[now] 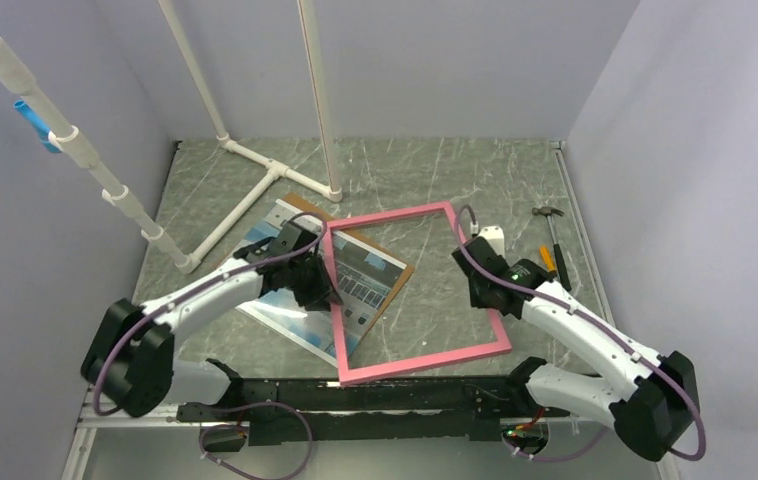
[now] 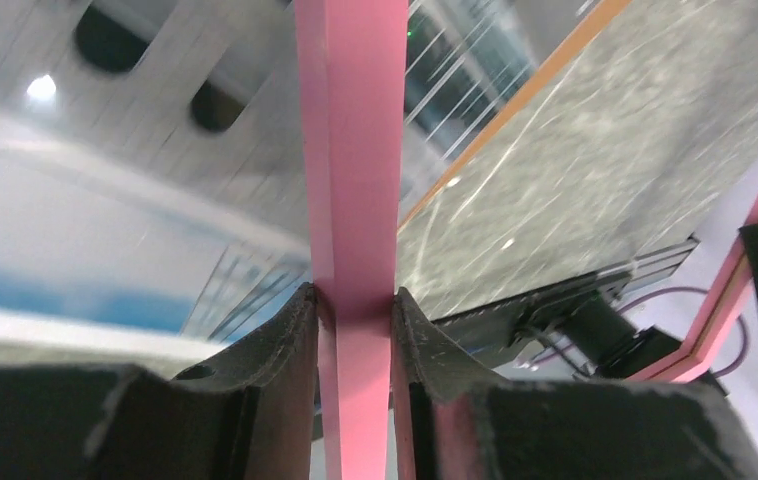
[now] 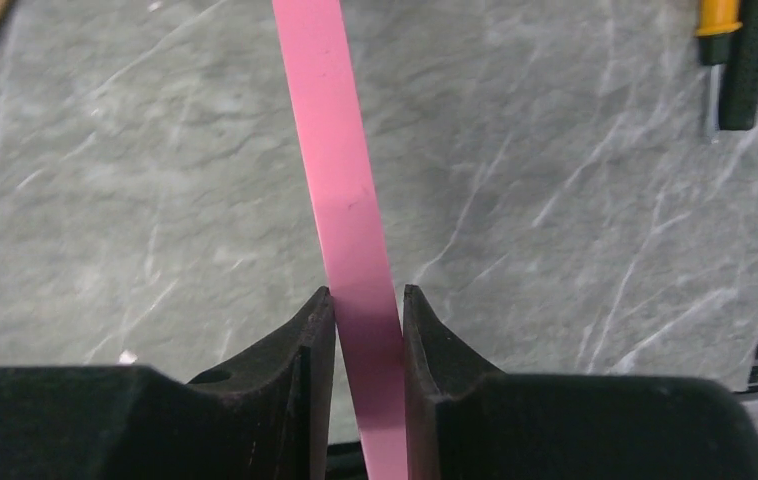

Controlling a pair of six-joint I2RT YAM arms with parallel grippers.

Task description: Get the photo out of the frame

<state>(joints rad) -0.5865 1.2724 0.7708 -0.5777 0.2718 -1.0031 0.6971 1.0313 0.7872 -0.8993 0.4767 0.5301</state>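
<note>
The pink frame (image 1: 425, 358) is held up off the table, with the table showing through its opening. My left gripper (image 1: 323, 283) is shut on its left rail (image 2: 353, 200). My right gripper (image 1: 483, 285) is shut on its right rail (image 3: 340, 180). The photo (image 1: 300, 315), a print of blue sky and a grey-white building on a brown backing board, lies flat on the table to the left, partly under the frame's left rail and under my left arm. It shows blurred in the left wrist view (image 2: 105, 260).
A white pipe stand (image 1: 255, 170) stands at the back left, its base on the table. A hammer (image 1: 552, 235) and an orange-handled tool (image 1: 547, 258) lie at the right; they also show in the right wrist view (image 3: 740, 55). The small white block beside the frame's far right corner is part of my right gripper.
</note>
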